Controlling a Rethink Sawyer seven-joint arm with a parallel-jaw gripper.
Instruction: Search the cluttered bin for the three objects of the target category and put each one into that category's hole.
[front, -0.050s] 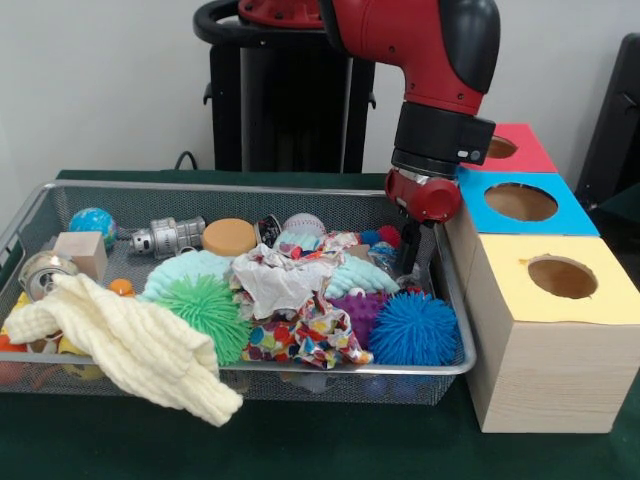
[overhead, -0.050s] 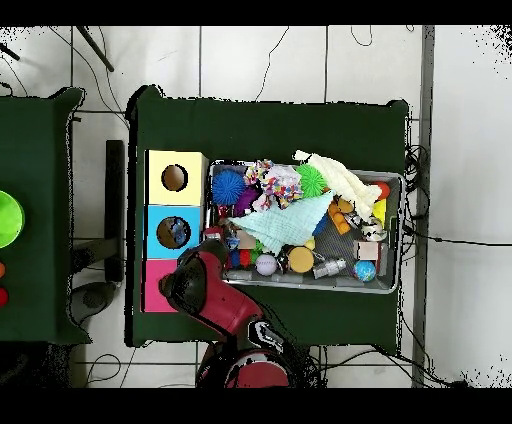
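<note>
Stood on a dark green cloth-covered desk (front, -0.050s: 300, 445) over white floor tiles (overhead, -0.050s: 300, 60): silver wire-mesh bin (front, -0.050s: 455, 300), right of it three wooden hole-topped boxes (front, -0.050s: 545, 370). Pincer (front, -0.050s: 408, 265) lowered into bin; spread unreadable.

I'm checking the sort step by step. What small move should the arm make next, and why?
Probably lift straight up and check the grasp. The gripper is sunk among the clutter at the wire bin's end beside the boxes, hiding its jaws, and the blue-topped box stands alongside.

Bin (front, -0.050s: 250, 190): fine wire mesh, metal. Boxes (front, -0.050s: 545, 370): pale matt wood. Cream towel (front, -0.050s: 130, 345): ribbed knit cloth; blue ball (front, -0.050s: 413, 328): rubbery spikes.
</note>
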